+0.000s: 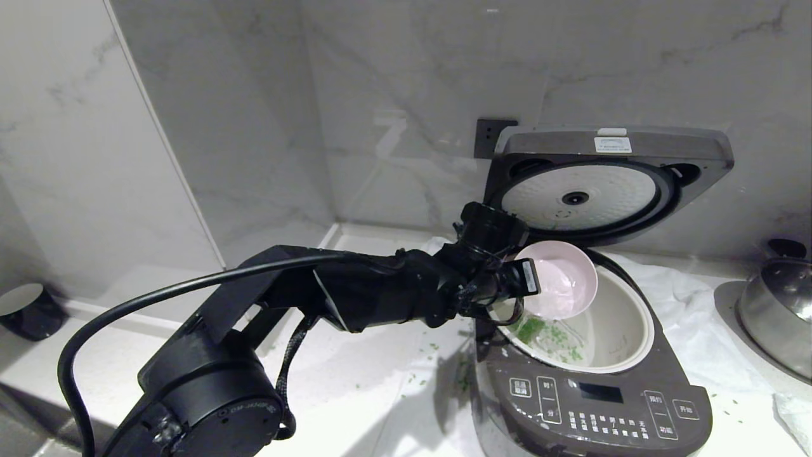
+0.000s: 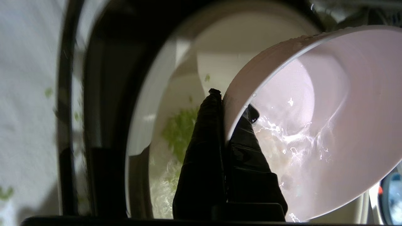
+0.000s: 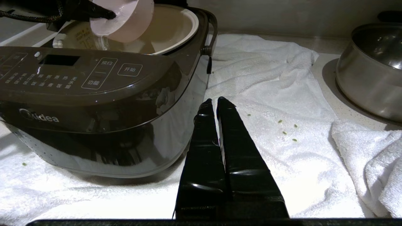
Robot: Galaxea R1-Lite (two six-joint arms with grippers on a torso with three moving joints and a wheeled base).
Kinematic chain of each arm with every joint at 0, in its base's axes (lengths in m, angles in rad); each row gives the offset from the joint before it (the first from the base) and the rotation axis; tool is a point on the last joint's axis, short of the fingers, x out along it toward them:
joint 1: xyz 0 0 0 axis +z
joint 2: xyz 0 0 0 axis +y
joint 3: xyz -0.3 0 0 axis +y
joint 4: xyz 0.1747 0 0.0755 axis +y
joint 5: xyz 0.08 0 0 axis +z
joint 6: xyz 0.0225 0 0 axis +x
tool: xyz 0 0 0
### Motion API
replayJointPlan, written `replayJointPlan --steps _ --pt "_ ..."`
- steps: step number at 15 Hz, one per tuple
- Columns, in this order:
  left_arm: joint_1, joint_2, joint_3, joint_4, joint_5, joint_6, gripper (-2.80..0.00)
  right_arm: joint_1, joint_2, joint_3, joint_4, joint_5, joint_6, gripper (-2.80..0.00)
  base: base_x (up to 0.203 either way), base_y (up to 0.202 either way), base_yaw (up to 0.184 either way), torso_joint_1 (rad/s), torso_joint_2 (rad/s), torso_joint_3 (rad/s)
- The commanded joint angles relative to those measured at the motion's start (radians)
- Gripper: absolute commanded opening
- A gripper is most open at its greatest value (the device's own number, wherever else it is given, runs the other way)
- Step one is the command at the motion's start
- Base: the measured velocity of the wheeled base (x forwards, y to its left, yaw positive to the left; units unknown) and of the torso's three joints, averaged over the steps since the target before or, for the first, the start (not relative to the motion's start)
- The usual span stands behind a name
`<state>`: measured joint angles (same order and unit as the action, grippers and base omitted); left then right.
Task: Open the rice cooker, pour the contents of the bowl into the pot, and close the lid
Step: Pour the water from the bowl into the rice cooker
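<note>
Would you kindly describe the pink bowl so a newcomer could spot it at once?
Find the dark rice cooker with its lid raised. The bowl is tipped over its cream pot, pinched by the left gripper: small, pale pink, unlike the steel pan.

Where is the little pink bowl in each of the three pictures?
Head view: the bowl is right of centre, tipped over the pot, held by the left gripper.
Left wrist view: the bowl fills the right side.
Right wrist view: the bowl is at the top left.
Shared landmark: the pot's cream rim.
</note>
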<state>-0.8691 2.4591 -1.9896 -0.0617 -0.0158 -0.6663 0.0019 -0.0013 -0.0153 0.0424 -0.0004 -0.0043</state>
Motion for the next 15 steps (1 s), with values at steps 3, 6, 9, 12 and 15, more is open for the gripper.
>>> replayJointPlan --steps 3,6,9,12,15 --pt "-0.003 0.037 0.004 -0.178 0.107 0.009 -2.8 0.0 0.001 0.0 0.001 -0.001 0.0 -2.8 0.0 0.0 0.0 0.0 0.0 0.0" --pt "-0.009 0.086 0.036 -0.407 0.166 0.058 -2.8 0.0 0.001 0.0 0.001 -0.001 0.003 -2.8 0.0 0.0 0.0 0.0 0.0 0.0" --pt "-0.017 0.115 0.048 -0.543 0.169 0.071 -2.8 0.0 0.001 0.0 0.001 -0.001 0.004 -2.8 0.0 0.0 0.0 0.0 0.0 0.0" --pt "-0.018 0.108 0.129 -0.643 0.163 0.066 -2.8 0.0 0.001 0.0 0.001 -0.001 0.004 -2.8 0.0 0.0 0.0 0.0 0.0 0.0" --pt "-0.019 0.147 0.217 -1.024 0.098 0.095 -2.8 0.0 0.001 0.0 0.001 -0.001 0.004 -2.8 0.0 0.0 0.0 0.0 0.0 0.0"
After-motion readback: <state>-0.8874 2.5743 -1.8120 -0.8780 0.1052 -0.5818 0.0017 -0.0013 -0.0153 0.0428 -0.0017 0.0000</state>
